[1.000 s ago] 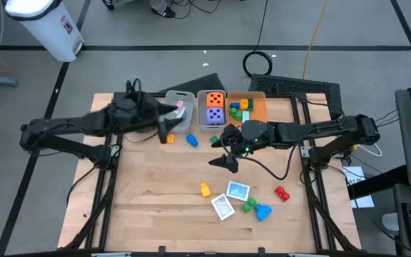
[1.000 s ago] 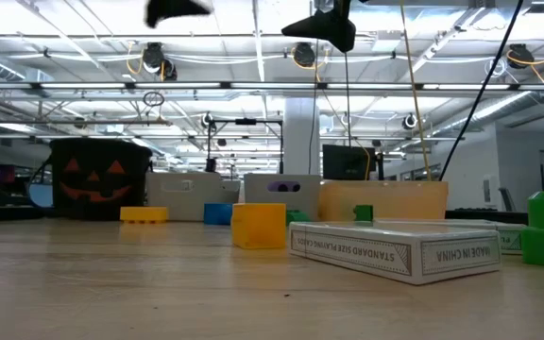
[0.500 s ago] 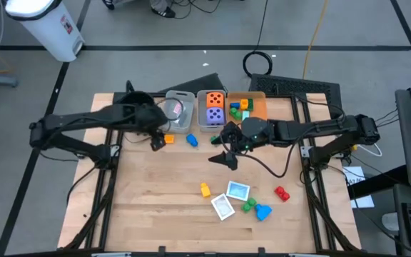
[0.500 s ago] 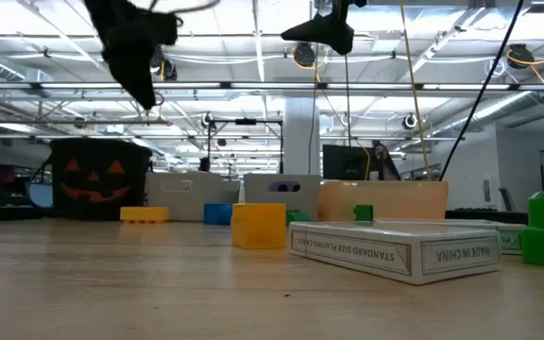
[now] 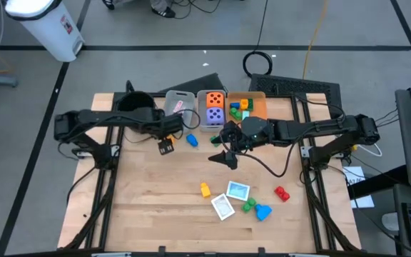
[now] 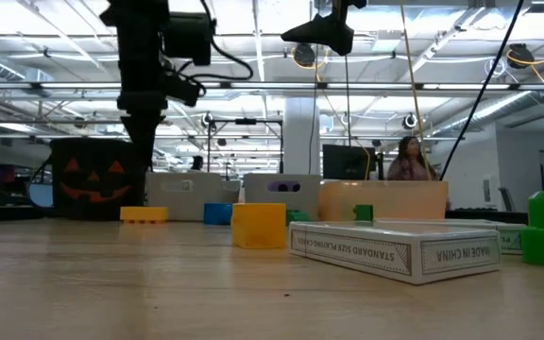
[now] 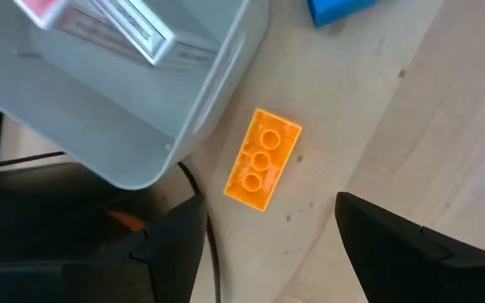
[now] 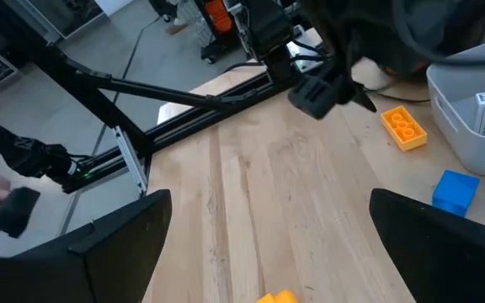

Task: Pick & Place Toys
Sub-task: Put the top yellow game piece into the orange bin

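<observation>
From above, the left gripper hung over the table's far-left part, at about ten o'clock from the table's centre, with the orange block just beside it and the blue block at three o'clock from that. The grey bin stood just beyond, holding a card. The right gripper waited near the table's centre, its fingers wide apart and empty. Loose toys lay at about five o'clock from the centre: a yellow block, two cards, a green block and a red block.

At table height, the left arm's gripper stood above the orange block, not touching it. A card box lay in the foreground.

From the left wrist, the orange block lay flat on the wood, studs down, just beside the grey bin's wall. The fingers stood apart, holding nothing.

From the right wrist, the orange block and blue block lay clear of each other.

In my judgement the orange block is light, rigid plastic with smooth, somewhat slippery sides. It should be taken across its two long sides at mid-length, since the nearby bin wall leaves less room on one side.
</observation>
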`<move>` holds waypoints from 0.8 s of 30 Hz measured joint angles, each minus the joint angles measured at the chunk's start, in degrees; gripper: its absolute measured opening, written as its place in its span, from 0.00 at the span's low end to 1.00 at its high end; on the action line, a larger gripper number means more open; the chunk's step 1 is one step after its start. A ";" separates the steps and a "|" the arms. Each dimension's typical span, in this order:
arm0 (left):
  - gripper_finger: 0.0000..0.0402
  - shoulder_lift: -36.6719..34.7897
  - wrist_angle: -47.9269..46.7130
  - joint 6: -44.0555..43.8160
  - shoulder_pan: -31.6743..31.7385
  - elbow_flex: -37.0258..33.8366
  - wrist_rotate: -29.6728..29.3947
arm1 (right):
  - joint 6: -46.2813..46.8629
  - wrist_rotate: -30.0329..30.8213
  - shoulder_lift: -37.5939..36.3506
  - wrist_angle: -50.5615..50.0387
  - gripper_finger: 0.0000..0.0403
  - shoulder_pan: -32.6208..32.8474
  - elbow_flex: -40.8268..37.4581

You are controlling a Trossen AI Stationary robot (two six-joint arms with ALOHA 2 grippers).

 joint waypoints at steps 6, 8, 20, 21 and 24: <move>0.67 3.88 0.00 1.24 -0.06 0.00 0.13 | -0.40 0.00 0.00 -0.17 0.98 0.00 0.00; 0.67 5.18 -0.01 1.26 -0.06 0.00 0.14 | -0.54 0.00 0.00 -0.25 0.98 0.00 0.00; 0.67 12.67 0.66 1.28 0.86 0.00 1.65 | -0.95 0.01 0.00 -0.43 0.98 -0.02 0.00; 0.67 13.02 1.08 1.28 0.90 0.00 1.64 | -0.96 0.00 0.00 -0.46 0.98 -0.02 0.00; 0.67 13.63 2.77 1.83 1.07 0.00 1.89 | -0.95 0.00 0.00 -0.48 0.98 -0.02 0.00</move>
